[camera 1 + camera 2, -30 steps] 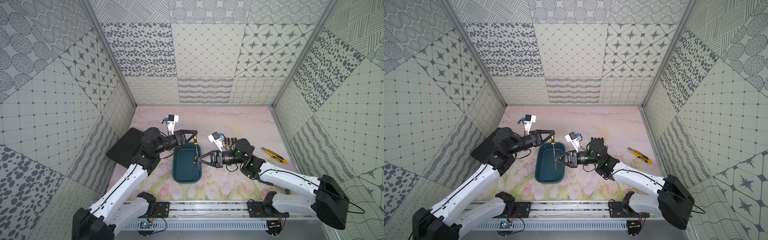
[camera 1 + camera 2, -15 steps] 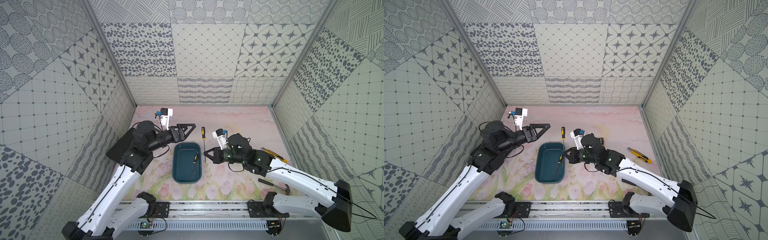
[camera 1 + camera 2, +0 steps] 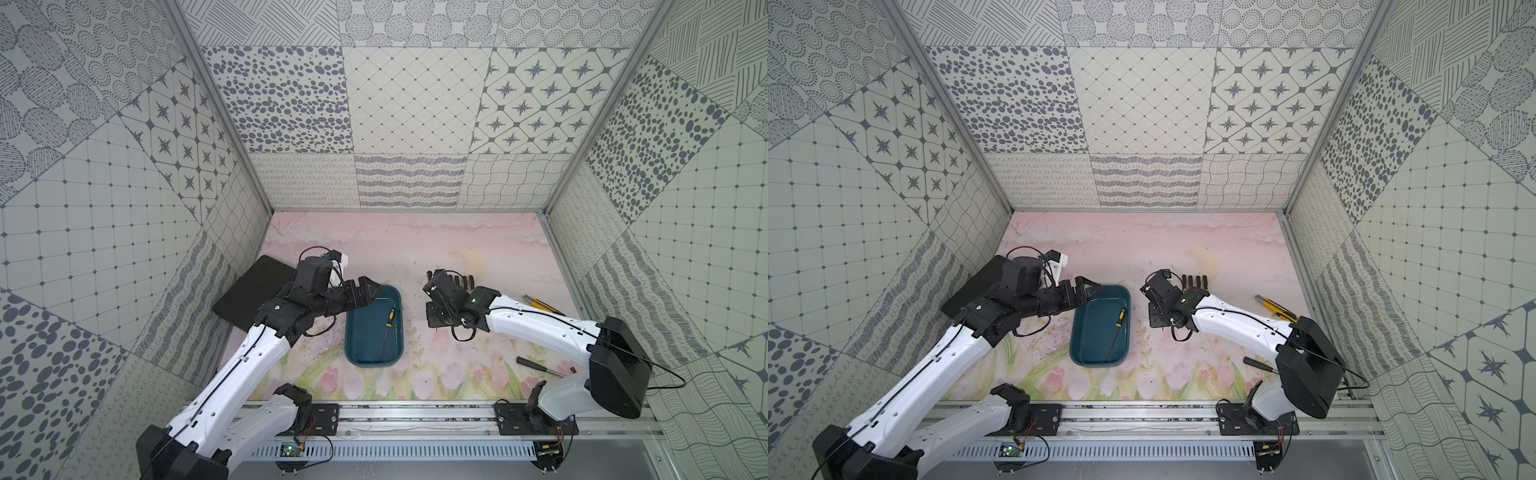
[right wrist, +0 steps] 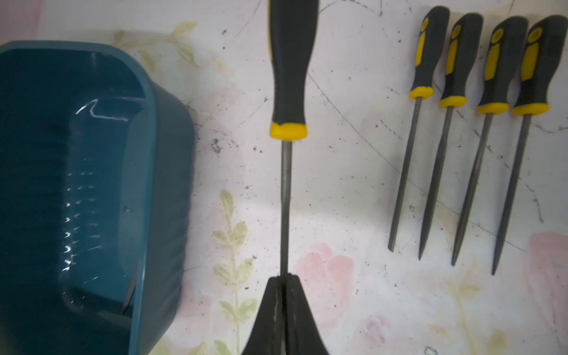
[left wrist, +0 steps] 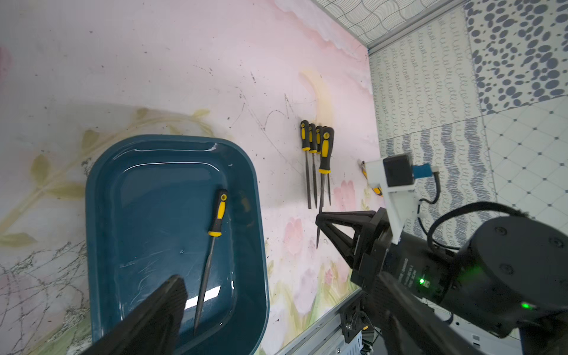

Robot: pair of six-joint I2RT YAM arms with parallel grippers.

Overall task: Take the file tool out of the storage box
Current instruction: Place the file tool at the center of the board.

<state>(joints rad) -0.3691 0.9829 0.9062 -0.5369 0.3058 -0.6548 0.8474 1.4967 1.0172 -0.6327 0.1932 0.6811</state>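
The file tool (image 4: 293,61) is out of the storage box (image 4: 153,147). It has a black handle with a yellow ring and a thin grey metal stem. The right jaws are squeezed shut on that stem, near its tip, and the handle points away from them. The file is over the pink flower surface (image 4: 353,184), between the box and a row of four files (image 4: 459,61). I cannot tell if it touches the surface.

The storage box is dark teal-blue, with round corners and a raised rim. It sits near the middle of the surface, between the two arms. A second file (image 5: 210,255) lies flat inside it, a bit slanted, with its handle toward the far end.

The left jaws are wide open and hold nothing. They hang over the far corner of the box on the left arm's (image 3: 257,353) side. In the left wrist view one dark, blurry finger (image 5: 166,307) shows over the box.

The four files in the row lie close together, side by side, all handles pointing the same way.

A flat black board (image 3: 249,299) lies by the left wall, partly under the left arm. A yellow utility knife (image 3: 544,307) lies past the right arm (image 3: 540,328), near the right wall. A dark-handled tool (image 3: 536,363) lies near the front edge, close to the base of the right arm.
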